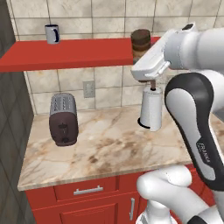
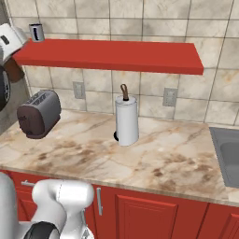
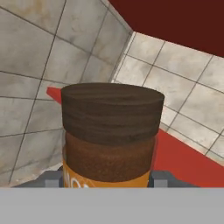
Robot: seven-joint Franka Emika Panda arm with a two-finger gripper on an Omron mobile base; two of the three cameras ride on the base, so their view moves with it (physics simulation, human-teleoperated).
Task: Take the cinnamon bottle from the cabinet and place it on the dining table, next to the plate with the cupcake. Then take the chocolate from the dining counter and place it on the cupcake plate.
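Red cabinet (image 1: 65,54) shelf is behind the cinnamon bottle (image 3: 109,135), grasped between the end effector (image 3: 107,179) fingers.

Between the hand's dark grey fingertips (image 3: 51,178) stands the cinnamon bottle (image 3: 110,140) with dark brown grained cap, lighter brown band and orange label, above the red cabinet (image 3: 192,162), beige grey-grouted tiles behind, a white-and-blue mug (image 1: 52,33) well off to one side.
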